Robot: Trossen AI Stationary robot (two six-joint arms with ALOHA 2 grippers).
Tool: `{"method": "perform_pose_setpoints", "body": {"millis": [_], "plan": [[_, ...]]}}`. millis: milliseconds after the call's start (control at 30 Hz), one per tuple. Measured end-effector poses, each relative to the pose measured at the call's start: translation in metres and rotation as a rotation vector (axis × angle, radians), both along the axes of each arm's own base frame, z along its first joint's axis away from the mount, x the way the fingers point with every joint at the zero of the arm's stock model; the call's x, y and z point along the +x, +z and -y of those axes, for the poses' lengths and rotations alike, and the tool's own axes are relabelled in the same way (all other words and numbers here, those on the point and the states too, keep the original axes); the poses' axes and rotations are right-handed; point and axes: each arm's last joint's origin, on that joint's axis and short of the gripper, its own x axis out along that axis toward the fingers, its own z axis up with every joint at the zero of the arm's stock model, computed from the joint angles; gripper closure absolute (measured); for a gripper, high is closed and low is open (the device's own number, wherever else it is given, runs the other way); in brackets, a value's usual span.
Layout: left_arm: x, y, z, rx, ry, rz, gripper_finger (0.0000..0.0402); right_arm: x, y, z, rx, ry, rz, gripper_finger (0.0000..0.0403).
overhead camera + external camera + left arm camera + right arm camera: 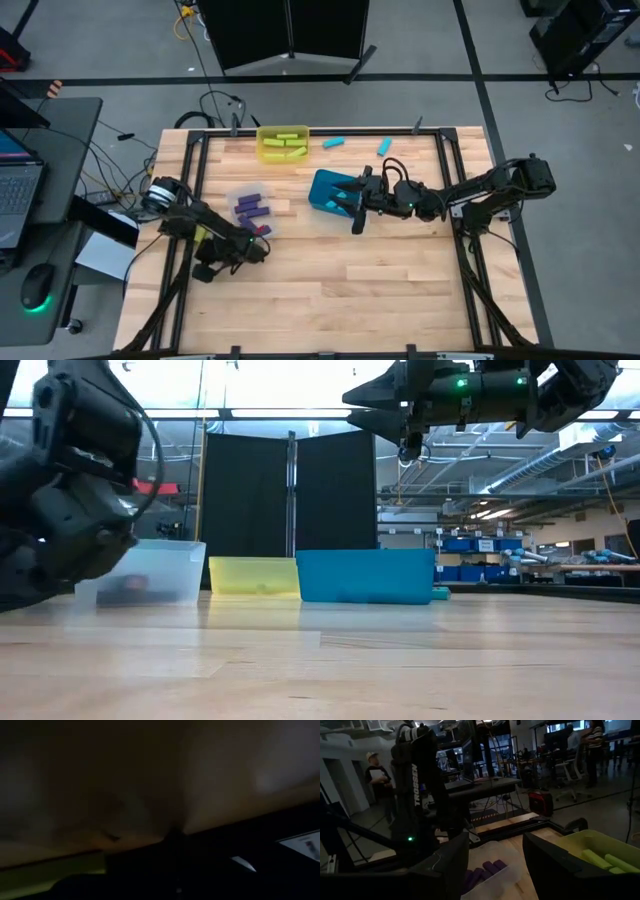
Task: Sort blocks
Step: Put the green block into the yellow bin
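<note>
Purple blocks (250, 208) lie in the clear bin (240, 195) at the table's left. Another purple block (262, 231) lies at that bin's near right corner. Yellow-green blocks (285, 145) fill the yellow bin (264, 152) at the far edge. Two cyan blocks (333, 143) (384, 147) rest flat on the table behind the teal bin (322, 192). My left gripper (258, 250) is shut and low over the table, just nearer than the clear bin. My right gripper (495, 870) hangs open and level, high above the teal bin (365, 575), with nothing between its fingers.
Dark frame rails (195, 170) run along the table's left and right sides. The near half of the wooden table (340, 300) is bare. A desk with a laptop (20, 190) stands beyond the left edge. People stand in the room beyond the table (377, 775).
</note>
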Motion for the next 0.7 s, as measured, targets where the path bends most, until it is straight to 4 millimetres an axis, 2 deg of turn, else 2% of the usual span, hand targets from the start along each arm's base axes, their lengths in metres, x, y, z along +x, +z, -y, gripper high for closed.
{"method": "perform_pose_setpoints", "body": {"millis": [367,700], "plan": [[0.008,0.0,-0.031,0.063,0.142,-0.003,0.0401,0.0,-0.001,-0.004,-0.001,0.013,-0.006,0.0206],[0.013,0.003,-0.034,0.084,0.134,0.005,0.0399,0.0,-0.001,-0.001,-0.001,0.003,-0.008,0.0206]]}}
